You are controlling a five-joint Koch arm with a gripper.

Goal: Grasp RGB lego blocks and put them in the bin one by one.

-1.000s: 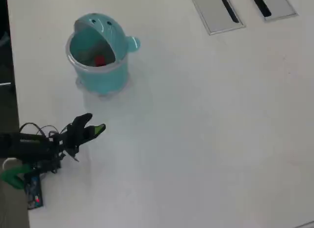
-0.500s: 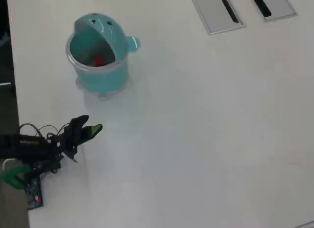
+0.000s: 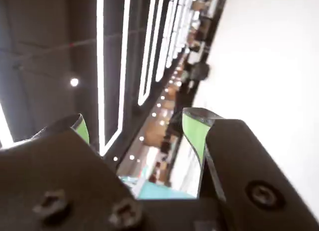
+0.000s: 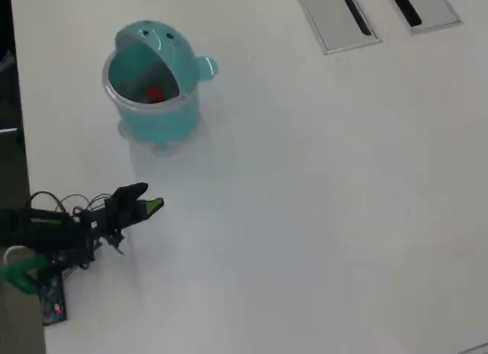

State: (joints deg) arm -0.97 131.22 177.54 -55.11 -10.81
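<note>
Nearby, only the bin and two slotted panels share the table.

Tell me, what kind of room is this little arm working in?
Probably an office or lab: a white table with grey cable slots, and long ceiling light strips behind the open pincer.
</note>
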